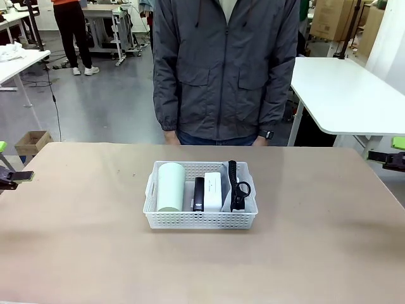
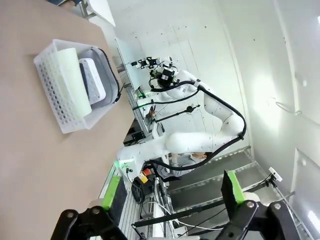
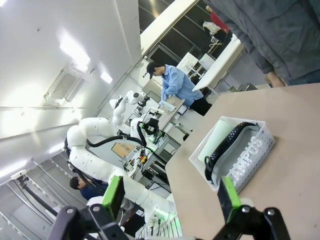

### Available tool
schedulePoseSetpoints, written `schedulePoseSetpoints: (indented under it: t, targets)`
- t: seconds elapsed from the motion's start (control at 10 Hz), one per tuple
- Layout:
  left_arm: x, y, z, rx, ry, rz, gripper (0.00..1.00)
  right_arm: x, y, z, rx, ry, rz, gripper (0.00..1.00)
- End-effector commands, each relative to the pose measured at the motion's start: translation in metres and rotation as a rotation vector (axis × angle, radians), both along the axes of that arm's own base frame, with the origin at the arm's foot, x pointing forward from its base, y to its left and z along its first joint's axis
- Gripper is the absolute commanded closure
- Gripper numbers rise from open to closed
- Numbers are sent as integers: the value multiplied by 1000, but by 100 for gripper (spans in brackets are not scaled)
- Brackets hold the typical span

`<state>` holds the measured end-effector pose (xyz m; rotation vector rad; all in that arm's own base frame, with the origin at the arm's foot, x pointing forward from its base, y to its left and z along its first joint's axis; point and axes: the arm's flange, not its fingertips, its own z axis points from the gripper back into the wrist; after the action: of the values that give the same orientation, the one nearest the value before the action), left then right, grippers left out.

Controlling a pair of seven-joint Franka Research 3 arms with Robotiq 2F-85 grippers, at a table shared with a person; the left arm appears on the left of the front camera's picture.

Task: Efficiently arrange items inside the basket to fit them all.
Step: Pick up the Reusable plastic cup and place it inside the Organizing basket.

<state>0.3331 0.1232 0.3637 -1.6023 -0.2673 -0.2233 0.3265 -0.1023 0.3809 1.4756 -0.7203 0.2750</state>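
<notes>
1. While both arms stay back at the table's side edges, the basket (image 1: 200, 218) sits near the middle of the table (image 1: 88, 247), in front of the person (image 1: 224, 69) standing at the far side.
2. Inside the basket, the pale green cup (image 1: 170, 186) lies on its side at the left end, touching or nearly touching the left wall.
3. Just right of the cup lies the black stapler (image 1: 199, 194), and just right of that the white box (image 1: 213, 190).
4. The grey pouch (image 1: 247, 189) fills the basket's right end, standing against the wall, its black strap (image 1: 235, 183) looped over it beside the box.
5. The left gripper (image 2: 172, 192) is well left of the basket, its jaws spread wide with nothing between the green pads (image 2: 110, 192).
6. The right gripper (image 3: 170, 195) is well right of the basket, likewise fully spread and holding nothing.
7. From the right wrist, the pouch's "CAMPUS" lettering shows through the basket's lattice side.
8. The person's hands hang just beyond the far table edge, well apart from the basket.
</notes>
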Motion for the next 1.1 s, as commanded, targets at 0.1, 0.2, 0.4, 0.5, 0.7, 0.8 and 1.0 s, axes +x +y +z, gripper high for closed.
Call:
schedulePoseSetpoints:
  t: [0.1, 0.2, 0.4, 0.5, 0.7, 0.8, 1.0]
  targets:
    - [-7, -3, 7, -4, -20, 4, 0, -2, 2, 3, 10, -14, -4, 0]
    - [-7, -3, 7, -4, -20, 4, 0, -2, 2, 3, 10, -14, -4, 0]
    - [-7, -3, 7, -4, -20, 4, 0, -2, 2, 3, 10, -14, -4, 0]
    - [-7, -3, 7, -4, -20, 4, 0, -2, 2, 3, 10, -14, -4, 0]
    - [-7, -3, 7, -4, -20, 4, 0, -2, 2, 3, 10, -14, -4, 0]
    - [-7, -3, 7, -4, -20, 4, 0, -2, 2, 3, 10, -14, -4, 0]
    - [-7, -3, 7, -4, -20, 4, 0, -2, 2, 3, 10, -14, -4, 0]
